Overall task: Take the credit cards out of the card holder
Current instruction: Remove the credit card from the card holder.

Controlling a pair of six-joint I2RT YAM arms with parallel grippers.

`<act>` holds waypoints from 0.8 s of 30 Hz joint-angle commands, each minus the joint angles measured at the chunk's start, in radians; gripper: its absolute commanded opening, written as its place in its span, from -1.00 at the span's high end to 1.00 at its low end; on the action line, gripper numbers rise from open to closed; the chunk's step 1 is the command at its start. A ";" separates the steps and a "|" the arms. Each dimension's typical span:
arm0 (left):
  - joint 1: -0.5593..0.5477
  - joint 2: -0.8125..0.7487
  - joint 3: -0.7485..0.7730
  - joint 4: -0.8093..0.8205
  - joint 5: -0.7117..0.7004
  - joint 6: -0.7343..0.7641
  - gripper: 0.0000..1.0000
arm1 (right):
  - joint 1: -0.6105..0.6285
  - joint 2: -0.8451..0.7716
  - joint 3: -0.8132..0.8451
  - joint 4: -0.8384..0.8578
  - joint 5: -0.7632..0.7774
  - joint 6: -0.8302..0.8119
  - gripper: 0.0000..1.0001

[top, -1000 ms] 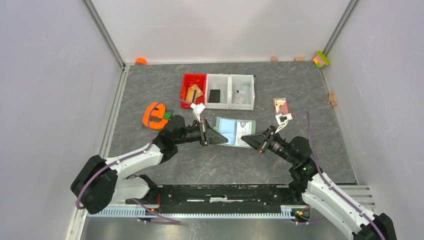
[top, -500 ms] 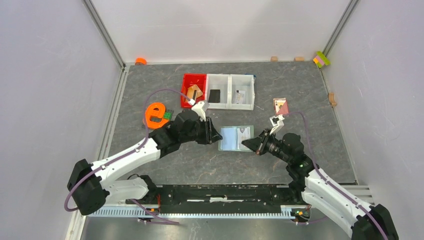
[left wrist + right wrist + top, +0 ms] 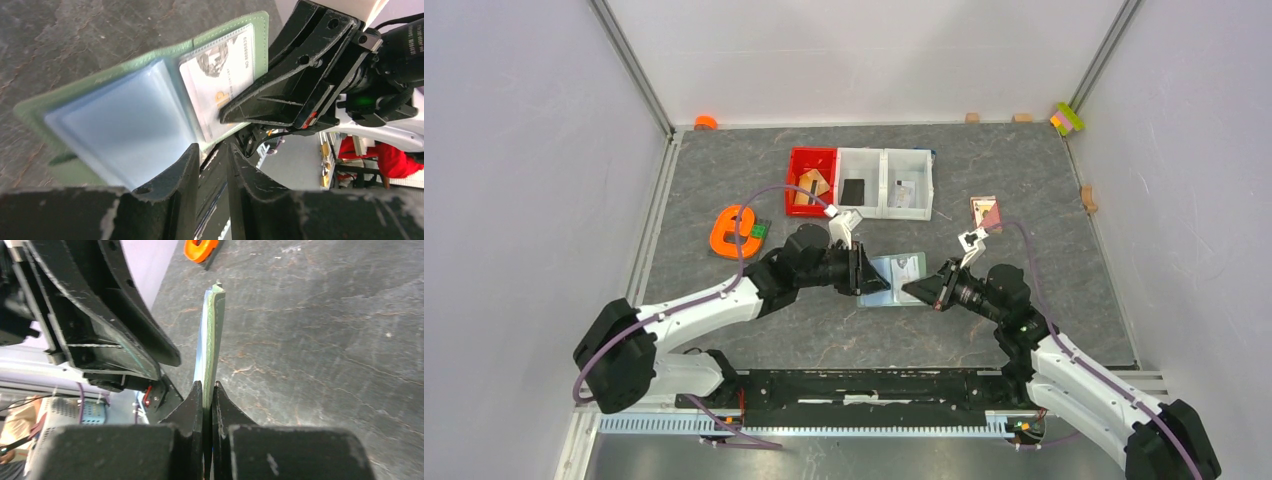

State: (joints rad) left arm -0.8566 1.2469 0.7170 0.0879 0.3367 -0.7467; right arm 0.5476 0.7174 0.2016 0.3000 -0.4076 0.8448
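Card holder is spread open at the middle of the bench, between the two arms. The right gripper is pressed together on the holder's right edge, pinching the green cover. From the left, the left gripper reaches to the holder's near-left edge, its fingers a little apart with nothing visibly between them. One pale credit card sits in the right-hand clear pocket; the left-hand pocket looks blank, though glare makes that uncertain. Whether the holder rests on the bench or hangs just above it is hard to tell. Farther back stand a red bin and two white bins, each with a small flat item inside. An orange object lies to the left, a pink square to the right.
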 commanded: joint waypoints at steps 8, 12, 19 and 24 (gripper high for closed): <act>0.063 -0.012 -0.071 0.252 0.142 -0.111 0.15 | -0.003 0.031 -0.016 0.278 -0.170 0.181 1.00; 0.072 -0.014 -0.073 0.250 0.147 -0.109 0.08 | -0.003 0.054 -0.021 0.342 -0.205 0.230 1.00; 0.079 -0.005 -0.118 0.415 0.195 -0.166 0.23 | -0.002 0.091 -0.037 0.447 -0.242 0.300 1.00; 0.091 0.024 -0.145 0.555 0.226 -0.242 0.29 | 0.000 0.106 -0.039 0.489 -0.259 0.327 1.00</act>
State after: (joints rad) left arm -0.7689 1.2518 0.5896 0.4454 0.5190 -0.8978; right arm 0.5400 0.8200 0.1543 0.6342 -0.5934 1.1217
